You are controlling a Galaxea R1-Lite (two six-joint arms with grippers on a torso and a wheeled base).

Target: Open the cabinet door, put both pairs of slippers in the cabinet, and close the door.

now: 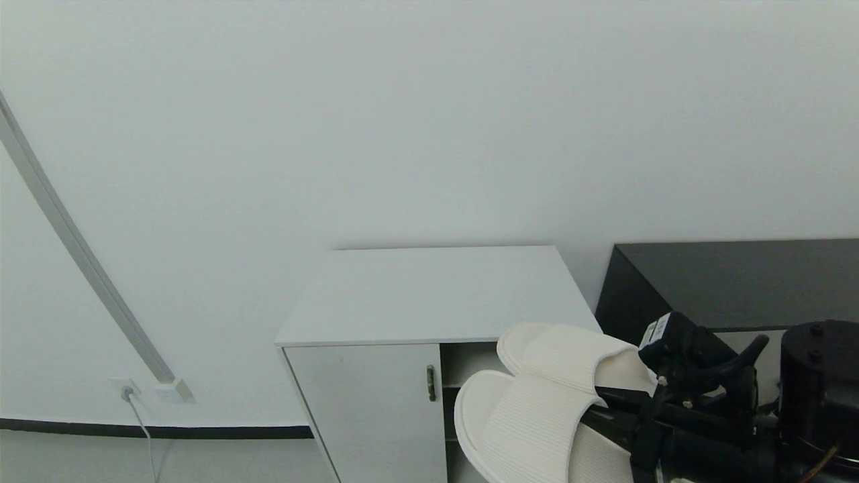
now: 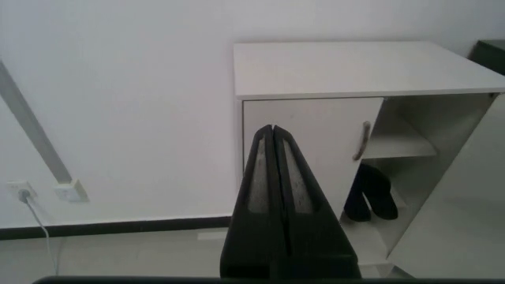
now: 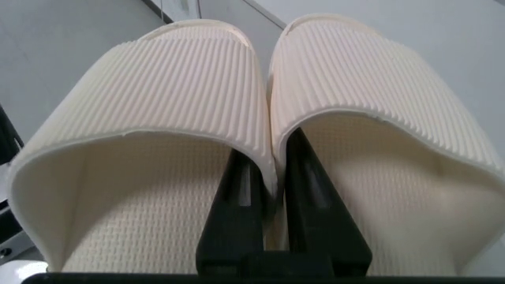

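The white cabinet (image 1: 429, 295) stands against the wall, with its left door (image 1: 366, 402) closed and its right half open. In the left wrist view a dark pair of slippers (image 2: 372, 193) sits on the cabinet's (image 2: 355, 67) lower shelf, under the upper one. My right gripper (image 3: 272, 170) is shut on the touching inner sides of a white ribbed pair of slippers (image 3: 260, 102). It holds the white pair (image 1: 537, 396) in the air in front of the open half. My left gripper (image 2: 273, 130) is shut and holds nothing, some way back from the cabinet.
A black table (image 1: 738, 275) stands right of the cabinet. A grey cable duct (image 1: 74, 248) runs slanted down the wall to sockets (image 1: 127, 389) with a cord plugged in. Bare floor lies left of the cabinet.
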